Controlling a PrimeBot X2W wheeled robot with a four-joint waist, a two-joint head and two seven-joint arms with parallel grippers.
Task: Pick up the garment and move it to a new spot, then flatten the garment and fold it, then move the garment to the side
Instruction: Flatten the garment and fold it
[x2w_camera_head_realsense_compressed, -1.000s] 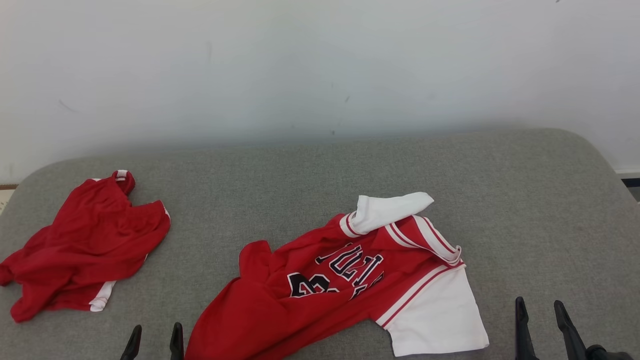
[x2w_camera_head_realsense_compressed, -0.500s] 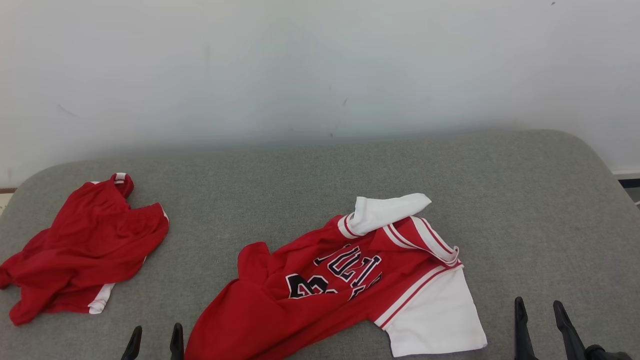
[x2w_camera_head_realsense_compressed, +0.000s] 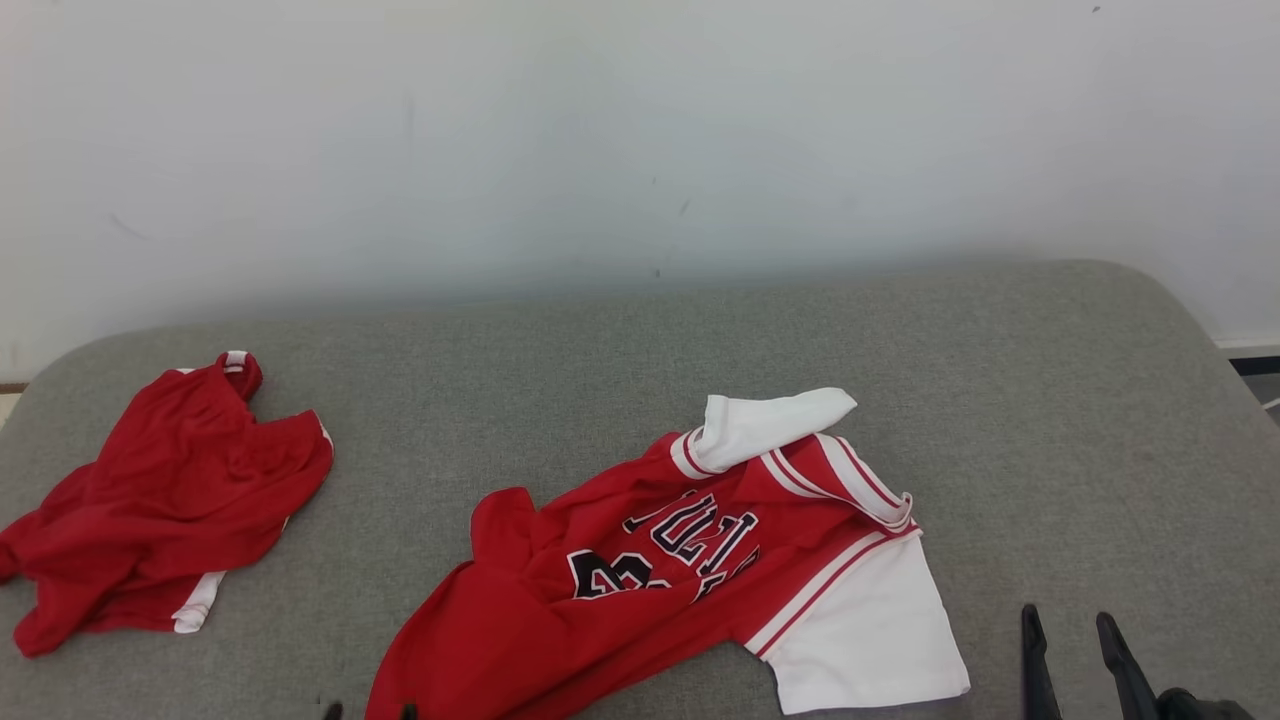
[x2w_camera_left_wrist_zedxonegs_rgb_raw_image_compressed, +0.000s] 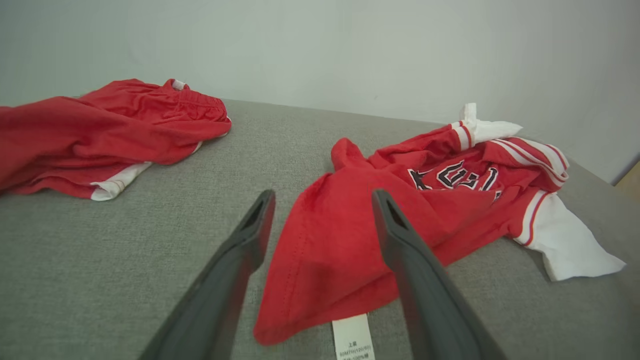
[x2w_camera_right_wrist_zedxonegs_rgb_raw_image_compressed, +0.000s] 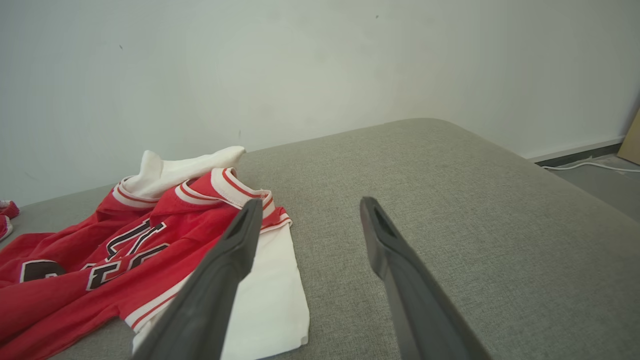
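Red shorts (x2w_camera_head_realsense_compressed: 160, 500) are lying crumpled at the far left of the grey cushion (x2w_camera_head_realsense_compressed: 600, 350). My left gripper (x2w_camera_left_wrist_zedxonegs_rgb_raw_image_compressed: 322, 196) is hanging with its jaws spread, pointing at the near hem of the red-and-white jersey (x2w_camera_head_realsense_compressed: 640, 590) at centre. My right gripper (x2w_camera_head_realsense_compressed: 1065, 622) is hanging with its fingers apart, just right of the jersey's white sleeve and clear of the cloth.

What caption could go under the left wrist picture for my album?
Open left pincer points at the crumpled red jersey; another red garment lies apart on the grey cushion.
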